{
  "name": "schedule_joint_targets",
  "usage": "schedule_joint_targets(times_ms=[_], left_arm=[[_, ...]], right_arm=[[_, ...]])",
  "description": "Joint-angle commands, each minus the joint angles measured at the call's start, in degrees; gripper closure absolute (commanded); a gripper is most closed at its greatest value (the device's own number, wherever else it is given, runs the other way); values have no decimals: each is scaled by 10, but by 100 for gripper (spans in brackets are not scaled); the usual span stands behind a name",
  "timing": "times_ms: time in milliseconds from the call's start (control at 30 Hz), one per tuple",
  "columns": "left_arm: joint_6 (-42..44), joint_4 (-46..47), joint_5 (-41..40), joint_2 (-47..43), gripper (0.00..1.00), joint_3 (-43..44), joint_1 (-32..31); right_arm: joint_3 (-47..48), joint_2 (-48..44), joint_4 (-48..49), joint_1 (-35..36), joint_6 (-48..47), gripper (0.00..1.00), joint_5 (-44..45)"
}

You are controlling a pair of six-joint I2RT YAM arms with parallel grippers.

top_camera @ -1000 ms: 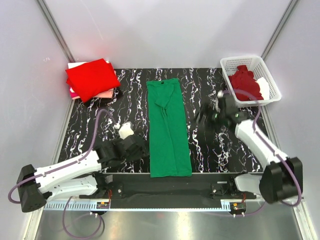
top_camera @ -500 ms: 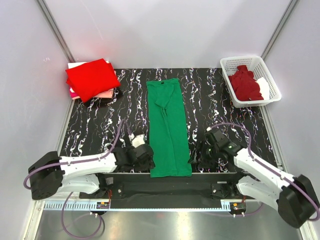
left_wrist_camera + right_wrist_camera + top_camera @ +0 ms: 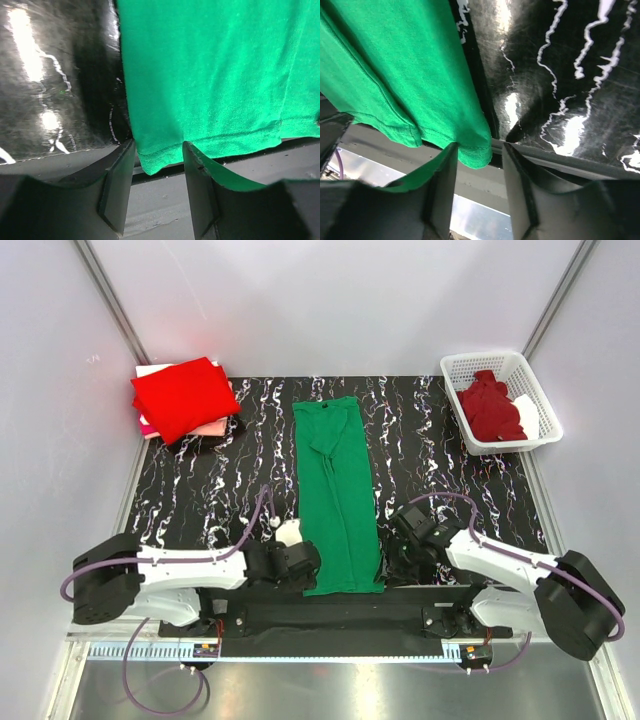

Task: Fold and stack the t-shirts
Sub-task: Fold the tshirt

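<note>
Item one, the black white-veined table [image 3: 200, 500], carrying everything listed. Item two, the emerald green t-shirt [image 3: 338, 500], laid flat as a long narrow strip down the table's middle, collar at the far end, hem at the near edge and hanging slightly over it; soft thin knit, judged light and limp, so it will sag and drag if lifted at one point and is best taken at both hem corners together. Item three, the bright red t-shirt [image 3: 183, 395], folded and topping a pile at the far left corner, with a pale pink t-shirt [image 3: 213, 428] showing beneath it. Item four, the white lattice basket [image 3: 548, 410] at the far right, well apart from the green strip, holding a crumpled dark maroon t-shirt [image 3: 490, 408] and a sliver of a white t-shirt [image 3: 528, 412]. Item five, the left gripper [image 3: 159, 146], low at the near edge, jaws parted and straddling the near left hem corner [image 3: 150, 167]; cloth sits between the fingers but no pinch is visible. Item six, the right gripper [image 3: 479, 148], mirrored on the other side, jaws likewise parted around the near right hem corner [image 3: 477, 160], which droops past the table lip. Handling note: the stitched hem is the firmest edge, and both corners seem well placed for a pinch; a shallow bite may slip off the fabric.
</note>
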Motion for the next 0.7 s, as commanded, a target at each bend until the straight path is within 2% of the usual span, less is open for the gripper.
schedule_joint_targets(times_ms=[0,67,100,200,333,500,600,667], left_arm=[[-25,-9,-40,-32,51,10,-1],[-31,-7,-43,-49,50,-6,-1],[-34,-2,-43,-59,48,-17,-1],[-40,26,-35,-70,40,-36,-7],[-65,61,-28,-64,38,-65,-28],[-68,50,-31,-40,38,-49,-38],[-70,53,-34,-32,40,-50,-40],[-70,60,-35,-31,45,-50,-40]], right_arm=[[24,9,19,11,4,58,23],[24,10,21,15,5,69,28],[23,9,22,16,7,82,29],[19,3,24,18,10,93,32],[15,-2,28,18,12,98,36],[13,-4,29,18,12,99,36],[11,-7,30,18,12,100,36],[11,-10,31,18,13,100,36]])
